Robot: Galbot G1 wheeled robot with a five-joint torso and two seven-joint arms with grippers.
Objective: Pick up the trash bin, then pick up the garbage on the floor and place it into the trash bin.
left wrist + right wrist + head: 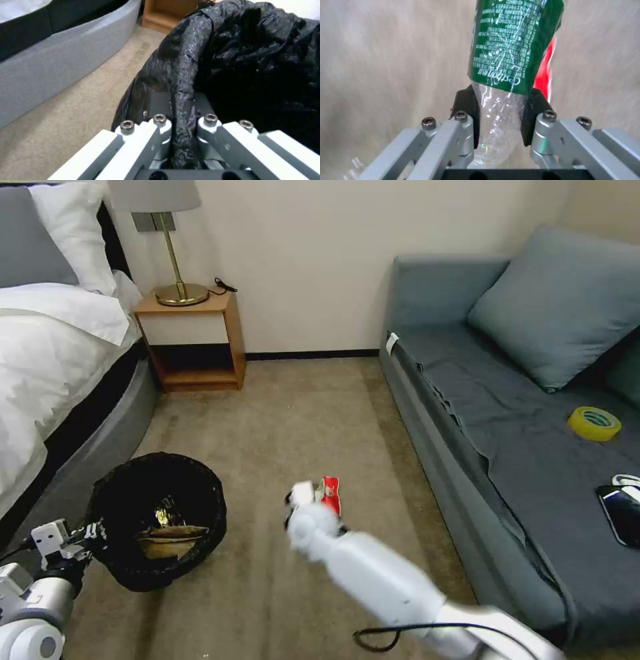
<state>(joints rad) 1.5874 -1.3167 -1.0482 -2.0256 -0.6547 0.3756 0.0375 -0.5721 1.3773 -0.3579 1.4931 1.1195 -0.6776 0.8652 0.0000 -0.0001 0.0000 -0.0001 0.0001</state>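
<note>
Left end effector (181,125): clamped on trash bin (157,517) rim.
Right end effector (500,117): holding clear bottle (506,75); red snack packet (546,75) just beyond.

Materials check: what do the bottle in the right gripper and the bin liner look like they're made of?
Bottle: looks like thin clear plastic, glossy, creased and dented between the right gripper's fingers, under a green printed film label.
Bin liner: apparently thin black plastic film, crinkly with a speckled sheen, bunched over the rim in the left gripper.
</note>
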